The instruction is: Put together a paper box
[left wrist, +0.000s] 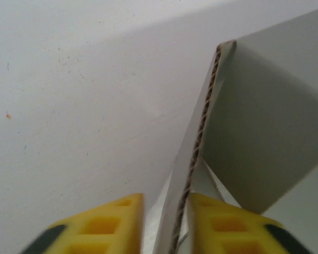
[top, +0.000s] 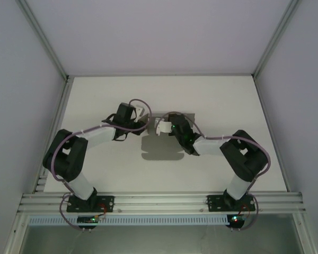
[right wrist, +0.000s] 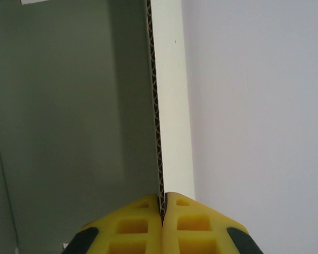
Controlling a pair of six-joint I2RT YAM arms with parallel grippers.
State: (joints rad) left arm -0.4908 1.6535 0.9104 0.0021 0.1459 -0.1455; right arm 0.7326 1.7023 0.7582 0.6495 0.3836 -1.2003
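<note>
Top external view: one paper box [top: 161,149], grey and partly flat, lies at the middle of the table [top: 228,100]. Two arms reach in from the table's near edge, and their claws meet over the far part of the box, the left claw [top: 143,112] just beside the right claw [top: 160,126].

Right wrist view: the yellow fingers are pressed together on the corrugated edge of one upright panel, with no gap showing. Judgement: this grip is there to keep that wall standing while the neighbouring flaps are worked.

Left wrist view: the fingers stand apart and straddle the edge of a second raised panel. The board lies nearer the right finger, and a clear gap shows on the other side, so the panel is not clamped. Judgement: the left claw is placed to guide or take this wall, which leans and meets a folded panel beyond it.

Count: one box, two arms, two claws, one of which has a firm hold.
</note>
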